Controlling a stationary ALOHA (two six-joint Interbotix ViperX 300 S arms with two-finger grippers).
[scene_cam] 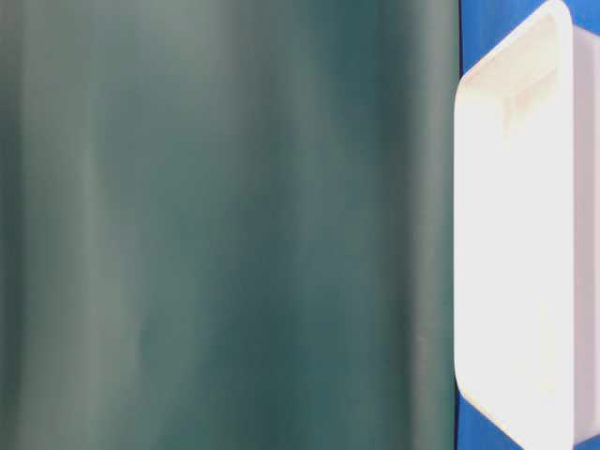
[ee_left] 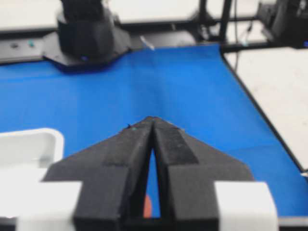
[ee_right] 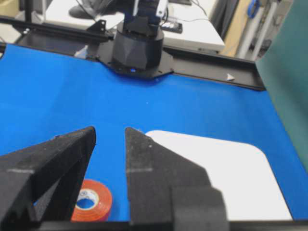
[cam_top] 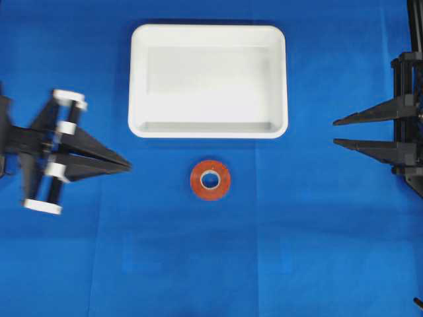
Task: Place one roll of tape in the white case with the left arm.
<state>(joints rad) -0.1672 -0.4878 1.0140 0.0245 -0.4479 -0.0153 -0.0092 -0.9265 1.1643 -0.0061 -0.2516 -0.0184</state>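
Left gripper [cam_top: 127, 165] is pinched closed, empty — spread it, then straddle the tape [cam_top: 211, 179] at three o'clock.

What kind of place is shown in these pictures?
Probably a robotics lab or test bench: two black arms, left gripper and right gripper, over a blue mat, with office desks and cables behind.
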